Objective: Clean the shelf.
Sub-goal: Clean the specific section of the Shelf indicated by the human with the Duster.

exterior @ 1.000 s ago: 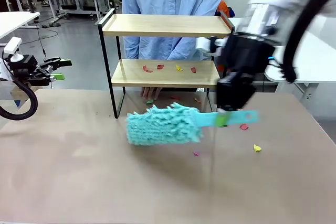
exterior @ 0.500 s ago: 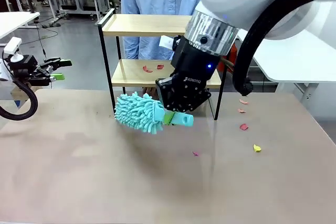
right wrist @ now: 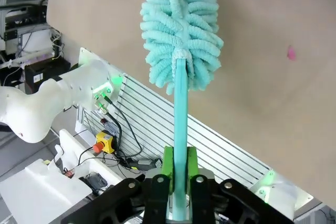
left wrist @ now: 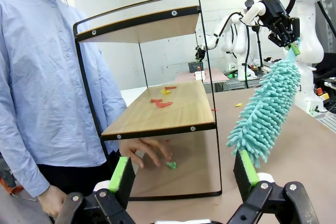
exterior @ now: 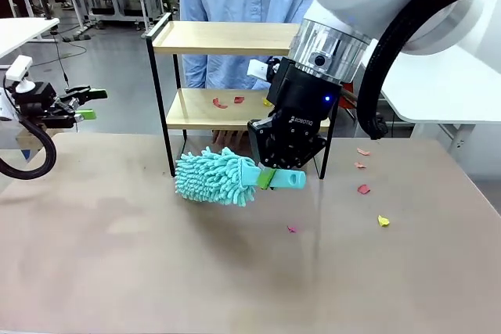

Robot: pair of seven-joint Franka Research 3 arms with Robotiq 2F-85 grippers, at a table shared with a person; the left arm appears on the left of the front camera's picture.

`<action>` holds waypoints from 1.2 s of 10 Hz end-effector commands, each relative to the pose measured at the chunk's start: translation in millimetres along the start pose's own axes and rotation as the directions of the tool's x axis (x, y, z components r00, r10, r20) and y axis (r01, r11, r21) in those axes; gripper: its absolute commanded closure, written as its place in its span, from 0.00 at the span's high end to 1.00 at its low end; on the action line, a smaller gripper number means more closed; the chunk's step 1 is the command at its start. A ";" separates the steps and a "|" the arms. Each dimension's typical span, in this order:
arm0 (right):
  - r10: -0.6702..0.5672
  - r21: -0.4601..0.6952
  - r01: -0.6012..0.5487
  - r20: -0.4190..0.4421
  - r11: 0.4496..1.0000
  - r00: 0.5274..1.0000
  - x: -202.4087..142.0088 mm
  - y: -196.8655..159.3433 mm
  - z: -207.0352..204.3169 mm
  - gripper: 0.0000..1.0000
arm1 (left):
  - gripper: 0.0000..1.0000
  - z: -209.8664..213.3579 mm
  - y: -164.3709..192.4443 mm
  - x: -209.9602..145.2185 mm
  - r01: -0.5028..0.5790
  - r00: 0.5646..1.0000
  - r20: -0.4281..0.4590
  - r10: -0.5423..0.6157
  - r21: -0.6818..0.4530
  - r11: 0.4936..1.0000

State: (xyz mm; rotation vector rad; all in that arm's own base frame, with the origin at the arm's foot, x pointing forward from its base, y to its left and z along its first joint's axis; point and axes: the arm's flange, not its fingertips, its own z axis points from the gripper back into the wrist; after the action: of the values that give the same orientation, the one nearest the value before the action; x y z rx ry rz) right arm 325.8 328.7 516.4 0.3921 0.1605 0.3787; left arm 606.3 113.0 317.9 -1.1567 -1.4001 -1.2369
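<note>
Right gripper [exterior: 275,178] jaws pinched on duster [exterior: 213,178] handle, near its middle. Fluffy head sticks out sideways, low over table [exterior: 117,256], near shelf [exterior: 227,37] left front leg. Left gripper [exterior: 88,104] jaws spread, empty, off to left, well apart from shelf. Shelf upright at far middle of table. Coloured scraps [exterior: 227,102] on lower board, more on table. Person's hand [left wrist: 148,149] under shelf. Judgement: shelf light, stiff, likely slides if shoved; steady by black frame. Duster head soft; scraps should flick off easily.
</note>
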 end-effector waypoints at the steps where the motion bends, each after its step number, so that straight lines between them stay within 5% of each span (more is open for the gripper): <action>1: -0.114 -0.035 0.118 0.102 0.992 0.988 15.1 22.0 -16.5 0.13 | 1.00 -0.1 -0.4 3.2 0.015 1.000 0.001 -0.015 0.000 1.000; 7: -0.268 -0.128 0.332 0.360 0.935 0.894 60.4 103.4 -111.3 0.13 | 1.00 -0.1 -0.4 3.2 0.015 1.000 0.001 -0.015 0.000 1.000; 9: -0.299 -0.152 0.413 0.477 0.898 0.826 74.8 117.7 -136.2 0.13 | 1.00 -0.1 -0.4 3.2 0.015 1.000 0.001 -0.015 0.000 1.000; 12: -0.357 -0.089 0.460 0.507 0.883 0.784 111.2 116.1 -159.0 0.13 | 1.00 -0.1 -0.4 3.2 0.015 1.000 0.001 -0.015 0.000 1.000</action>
State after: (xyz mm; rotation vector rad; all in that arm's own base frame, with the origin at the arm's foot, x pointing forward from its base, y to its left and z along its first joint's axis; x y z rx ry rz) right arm 337.7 495.2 413.3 0.1965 -0.2626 -0.0948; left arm 606.3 113.0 317.9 -1.1567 -1.4001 -1.2369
